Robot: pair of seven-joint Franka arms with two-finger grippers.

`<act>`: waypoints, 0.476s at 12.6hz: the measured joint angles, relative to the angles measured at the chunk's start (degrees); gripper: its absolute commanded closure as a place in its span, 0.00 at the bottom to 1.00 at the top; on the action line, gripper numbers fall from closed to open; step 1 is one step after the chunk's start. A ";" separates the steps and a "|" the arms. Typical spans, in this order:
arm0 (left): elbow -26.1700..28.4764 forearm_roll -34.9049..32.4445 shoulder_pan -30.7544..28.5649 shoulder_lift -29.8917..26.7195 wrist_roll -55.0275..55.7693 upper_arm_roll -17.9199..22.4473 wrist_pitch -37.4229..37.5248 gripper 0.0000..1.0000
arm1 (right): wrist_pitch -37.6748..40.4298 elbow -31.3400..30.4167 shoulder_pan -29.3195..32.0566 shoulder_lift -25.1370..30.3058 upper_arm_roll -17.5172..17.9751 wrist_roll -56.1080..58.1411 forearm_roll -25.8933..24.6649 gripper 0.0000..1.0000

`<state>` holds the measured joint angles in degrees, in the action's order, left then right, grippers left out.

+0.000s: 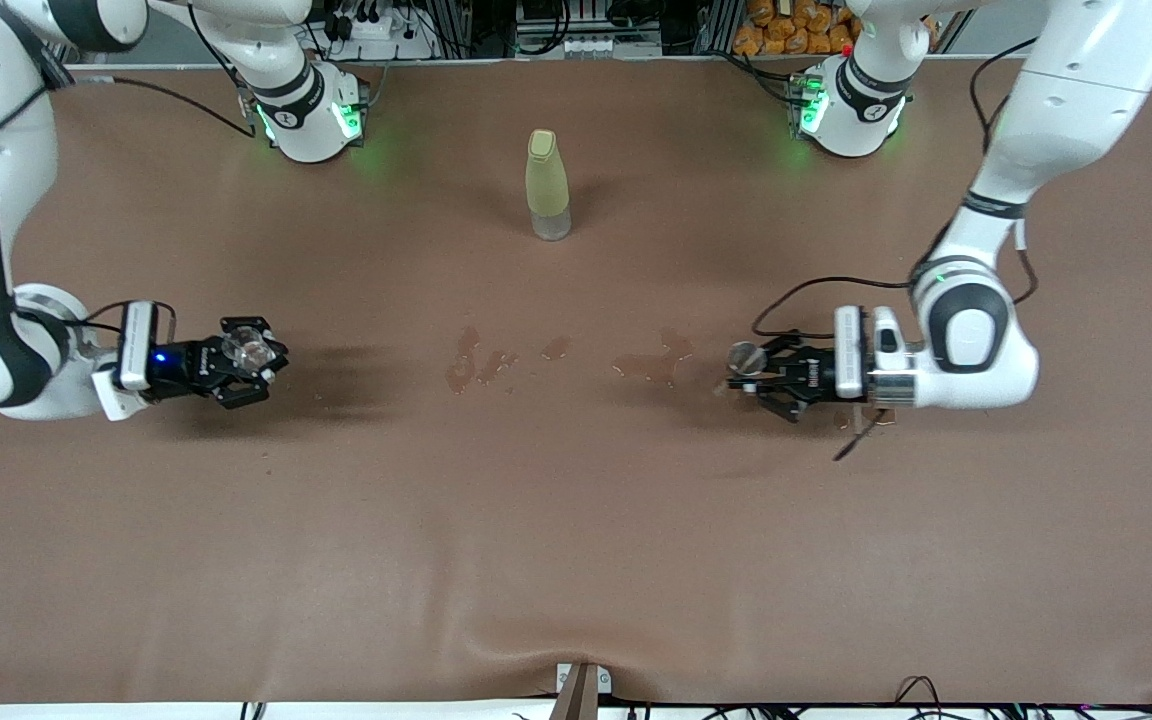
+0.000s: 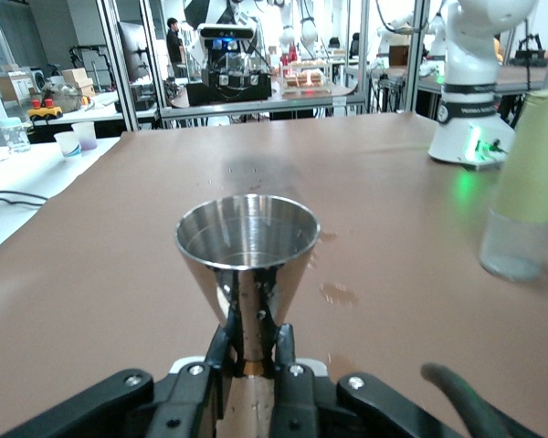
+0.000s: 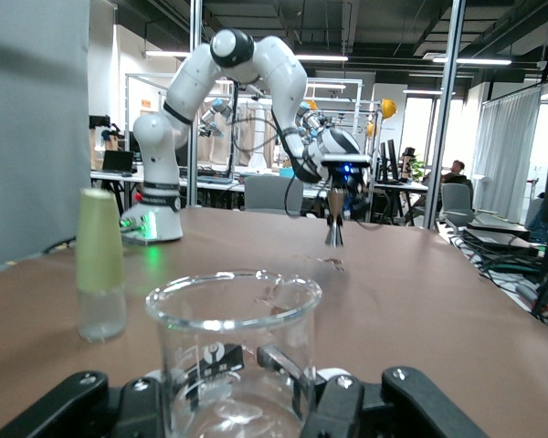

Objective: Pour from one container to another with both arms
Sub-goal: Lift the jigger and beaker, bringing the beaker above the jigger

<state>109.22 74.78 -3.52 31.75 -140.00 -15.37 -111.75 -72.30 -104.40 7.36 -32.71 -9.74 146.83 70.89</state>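
Both grippers grasp vessels mid-frame: right gripper [image 1: 254, 362] clamps the glass cup [image 1: 244, 347], left gripper [image 1: 758, 378] the jigger [image 1: 744, 357].

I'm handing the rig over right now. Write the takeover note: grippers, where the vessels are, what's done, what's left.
Left gripper: shut on the silver jigger, upright, toward the left arm's end of the table.
Right gripper: shut on the clear glass cup, upright, toward the right arm's end.
Yellow-green bottle stands between the bases, untouched.
Wet spots mark the brown table mid-way between the grippers.
Done: both vessels gripped.
Left: bring them together and pour.
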 measured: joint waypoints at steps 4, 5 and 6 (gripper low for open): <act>-0.95 8.08 8.09 1.76 -0.04 -0.04 -5.73 1.00 | 0.11 -4.21 -0.62 6.42 0.03 -4.89 -0.13 1.00; -1.47 9.37 9.64 2.39 -0.04 -0.03 -6.50 1.00 | 0.12 -4.94 -0.87 7.43 0.03 -5.86 -0.08 1.00; -2.00 10.60 10.90 3.11 -0.04 -0.02 -7.05 1.00 | 0.13 -5.78 -1.21 8.46 0.05 -6.74 0.00 1.00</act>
<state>107.22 85.38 7.38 34.86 -140.04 -15.39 -118.80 -72.16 -110.18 6.15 -24.24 -9.69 140.09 70.89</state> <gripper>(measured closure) 0.784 0.824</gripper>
